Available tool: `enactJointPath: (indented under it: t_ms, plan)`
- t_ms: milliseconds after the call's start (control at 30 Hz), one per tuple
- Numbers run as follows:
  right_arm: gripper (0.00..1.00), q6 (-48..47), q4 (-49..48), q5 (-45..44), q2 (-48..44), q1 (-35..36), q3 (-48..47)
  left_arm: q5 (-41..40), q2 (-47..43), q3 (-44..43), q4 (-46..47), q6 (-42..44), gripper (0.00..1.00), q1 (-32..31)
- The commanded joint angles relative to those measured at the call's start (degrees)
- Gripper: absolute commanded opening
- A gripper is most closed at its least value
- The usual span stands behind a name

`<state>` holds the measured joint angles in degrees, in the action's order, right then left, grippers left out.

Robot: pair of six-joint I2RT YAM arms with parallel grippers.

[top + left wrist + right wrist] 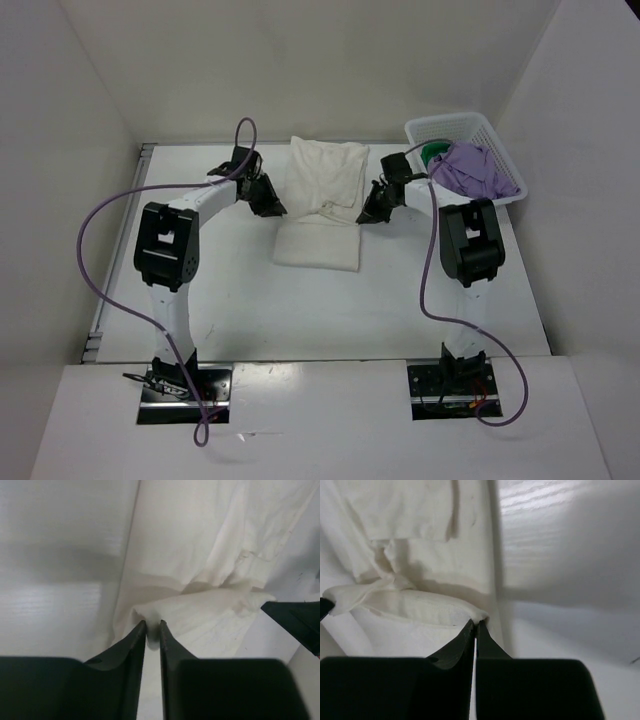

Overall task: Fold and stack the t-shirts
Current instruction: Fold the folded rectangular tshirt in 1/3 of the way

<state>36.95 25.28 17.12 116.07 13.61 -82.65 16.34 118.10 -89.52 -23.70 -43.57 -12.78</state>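
Note:
The white t-shirt (322, 200) lies in the middle of the table, its near half folded toward the far half. My left gripper (272, 205) is at the shirt's left edge. In the left wrist view its jaws (153, 625) stand only a sliver apart, with a fold of the white t-shirt (200, 615) pinched between the tips. My right gripper (368, 212) is at the right edge, shut (476, 622) on a fold of the white t-shirt (415, 607). The lavender t-shirt (475, 168) and the green t-shirt (433, 152) sit bunched in the basket.
A white lattice basket (455, 122) stands at the back right, close behind the right arm. White walls close in the table on the left, back and right. Purple cables loop from both arms.

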Motion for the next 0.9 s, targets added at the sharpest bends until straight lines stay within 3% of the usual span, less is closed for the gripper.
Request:
enactJointPath:
  t_ms: [0, 100, 133, 300, 433, 467, 533, 767, 867]
  plan:
    - [0.00, -1.79, -0.40, -1.83, 2.58, -1.04, -5.32, -1.49, 0.12, -1.37, 5.68, -0.29, 0.29, 1.17]
    - [0.15, -1.79, -0.40, -3.23, 0.48, -1.04, -5.85, -0.96, -4.01, 0.30, 8.66, -1.52, 0.42, 1.17]
    - [0.25, -1.79, -1.01, -3.24, -0.57, -1.04, -4.90, -0.96, -5.41, 0.92, 9.20, -1.52, 0.42, 1.17]
    - [0.35, -1.79, -0.40, -3.93, -8.21, -0.52, -2.00, 1.23, -15.00, 8.29, 12.45, -1.68, 0.37, 0.65]
    - [0.20, -1.18, -0.40, -3.41, -12.27, 2.20, 1.43, 3.35, -17.82, 18.04, 16.49, -3.88, 0.31, -3.65]
    - [0.09, -0.66, -0.93, -3.41, -12.27, 3.08, 2.05, 4.05, -17.82, 21.02, 17.80, -4.41, 0.29, -4.53]
    - [0.02, -0.65, -1.45, -2.10, -12.80, 5.97, 3.72, 4.05, -16.78, 22.80, 18.34, -4.94, 0.28, -5.86]
    - [0.00, 0.49, -3.66, 0.10, -7.01, 10.39, 5.48, 4.05, -11.58, 25.87, 18.69, -2.66, 0.26, -5.86]
    - [0.00, 1.20, -3.66, -1.65, -8.14, 11.79, 9.68, 4.84, -12.98, 32.09, 20.36, -4.14, 0.26, -6.38]
